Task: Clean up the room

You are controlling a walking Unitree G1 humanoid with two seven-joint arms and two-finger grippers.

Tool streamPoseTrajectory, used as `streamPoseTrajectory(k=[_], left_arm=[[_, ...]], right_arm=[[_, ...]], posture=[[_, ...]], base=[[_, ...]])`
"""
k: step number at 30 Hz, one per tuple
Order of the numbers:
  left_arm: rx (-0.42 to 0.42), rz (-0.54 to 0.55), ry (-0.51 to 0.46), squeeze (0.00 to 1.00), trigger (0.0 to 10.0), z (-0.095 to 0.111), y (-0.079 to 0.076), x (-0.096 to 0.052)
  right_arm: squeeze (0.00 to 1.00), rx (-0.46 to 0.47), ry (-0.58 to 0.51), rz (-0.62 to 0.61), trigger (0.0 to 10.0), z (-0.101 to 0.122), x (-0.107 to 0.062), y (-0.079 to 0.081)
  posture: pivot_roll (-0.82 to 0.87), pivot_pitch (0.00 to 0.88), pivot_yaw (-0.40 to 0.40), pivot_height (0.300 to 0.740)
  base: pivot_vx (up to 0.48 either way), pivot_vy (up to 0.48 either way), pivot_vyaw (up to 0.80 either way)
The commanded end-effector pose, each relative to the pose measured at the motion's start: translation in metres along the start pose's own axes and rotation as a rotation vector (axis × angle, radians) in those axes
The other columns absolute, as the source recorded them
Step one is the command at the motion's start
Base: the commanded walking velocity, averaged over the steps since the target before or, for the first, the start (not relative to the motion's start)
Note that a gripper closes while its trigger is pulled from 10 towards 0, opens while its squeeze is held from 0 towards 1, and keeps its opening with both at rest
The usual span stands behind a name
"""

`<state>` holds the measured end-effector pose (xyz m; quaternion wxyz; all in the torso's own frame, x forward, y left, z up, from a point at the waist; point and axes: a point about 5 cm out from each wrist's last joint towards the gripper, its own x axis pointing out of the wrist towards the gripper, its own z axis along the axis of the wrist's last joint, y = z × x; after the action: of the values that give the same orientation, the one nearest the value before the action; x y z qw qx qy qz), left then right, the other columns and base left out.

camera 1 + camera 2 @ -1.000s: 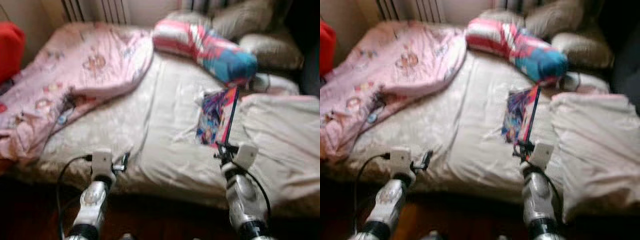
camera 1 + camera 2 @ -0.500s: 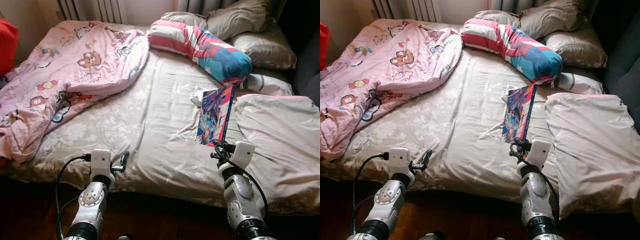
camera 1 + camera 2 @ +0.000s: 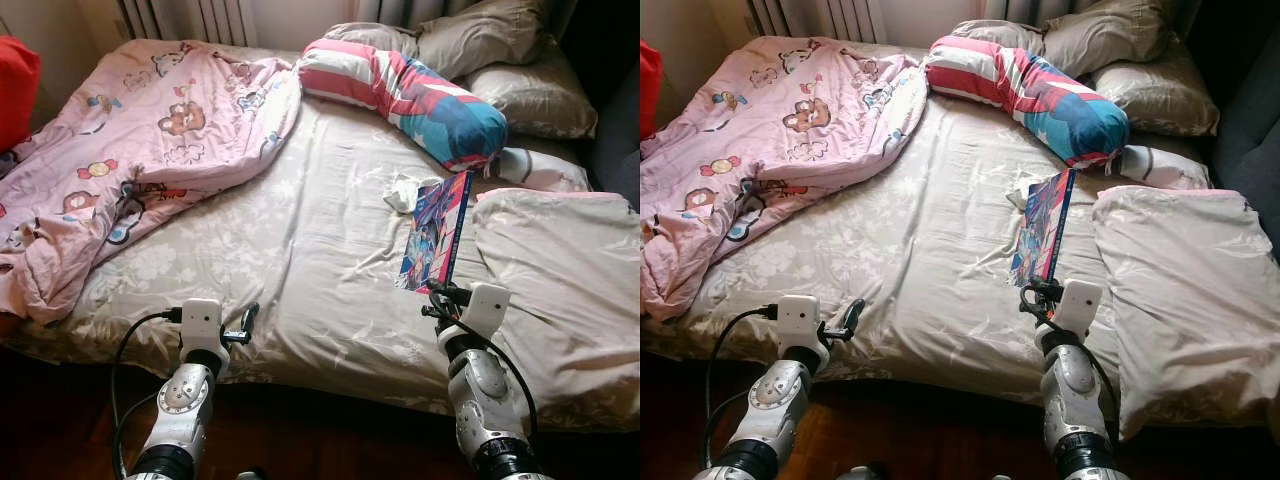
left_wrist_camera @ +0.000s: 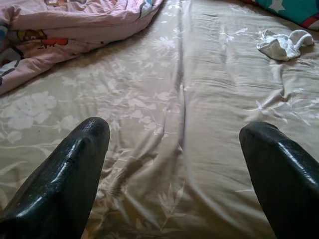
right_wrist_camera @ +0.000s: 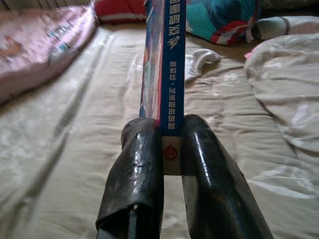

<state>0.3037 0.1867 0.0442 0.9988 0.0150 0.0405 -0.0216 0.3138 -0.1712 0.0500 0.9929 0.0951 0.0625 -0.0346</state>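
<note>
Book (image 5: 164, 59) clamped by its spine in the right claw (image 5: 172, 149) now rides slightly lower, in front of a white sock (image 3: 405, 192) on the bed (image 3: 300, 250); left claw (image 4: 174, 164) hangs spread apart.

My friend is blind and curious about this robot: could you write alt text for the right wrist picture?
Two black fingers of the right gripper are shut on the spine of a thin colourful book, held edge-on above a beige floral bedsheet. Beyond lie a white crumpled cloth, a striped bolster pillow and a pink duvet.
</note>
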Motion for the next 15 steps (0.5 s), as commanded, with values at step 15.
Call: streamPoseTrajectory(k=[15], left_arm=[[0.003, 0.003, 0.01, 0.0, 10.0, -0.0027, 0.0019, -0.0027]], right_arm=[[0.0, -0.026, -0.015, -0.024, 10.0, 0.0061, 0.0037, -0.0026]], posture=[[0.12, 0.184, -0.026, 0.74]], base=[[0.354, 0.0, -0.16]])
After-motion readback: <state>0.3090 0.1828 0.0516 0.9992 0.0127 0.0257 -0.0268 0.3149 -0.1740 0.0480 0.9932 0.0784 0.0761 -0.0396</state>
